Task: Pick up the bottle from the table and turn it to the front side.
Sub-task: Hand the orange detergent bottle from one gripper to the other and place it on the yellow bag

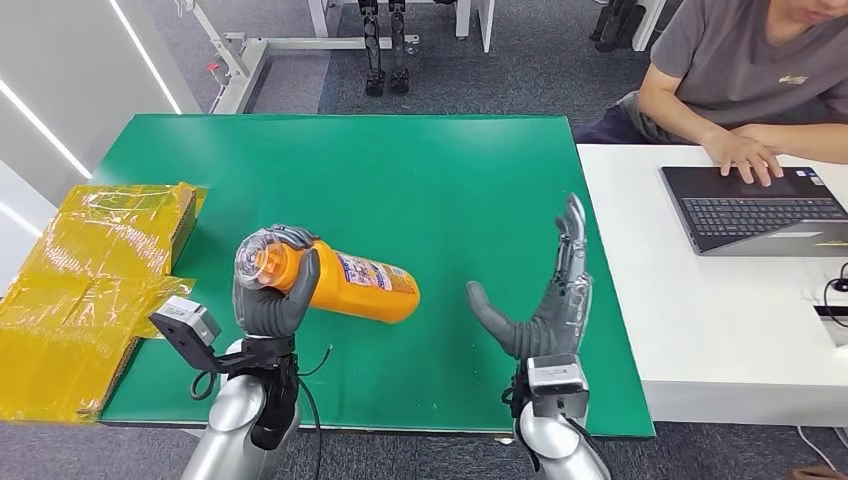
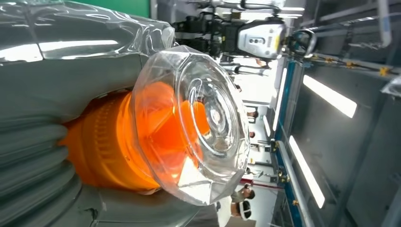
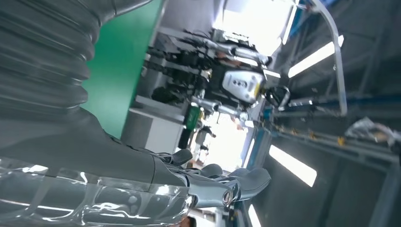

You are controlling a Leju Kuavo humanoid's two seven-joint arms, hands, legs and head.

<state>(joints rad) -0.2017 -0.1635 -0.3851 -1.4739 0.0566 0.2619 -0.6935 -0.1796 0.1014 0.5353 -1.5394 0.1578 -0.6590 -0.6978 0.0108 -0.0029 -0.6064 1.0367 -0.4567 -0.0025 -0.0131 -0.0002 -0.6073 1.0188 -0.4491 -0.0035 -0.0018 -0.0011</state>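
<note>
Above green table point(image 1: 450, 180) – left robot hand point(image 1: 272, 295) grips orange bottle point(image 1: 350, 285); right robot hand point(image 1: 545, 300) empty, fingers spread.

A green table point(image 1: 400, 180) has a yellow plastic-wrapped package point(image 1: 80, 290) lying at its left edge. Just beside it on the right stands a white table point(image 1: 700, 320) with an open laptop point(image 1: 760, 210), where a seated person point(image 1: 745, 60) rests a hand point(image 1: 745, 155) on the touchpad.

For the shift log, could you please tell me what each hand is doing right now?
Left hand: holding the orange bottle near its clear cap end.
Right hand: open, fingers spread, holding nothing.
</note>
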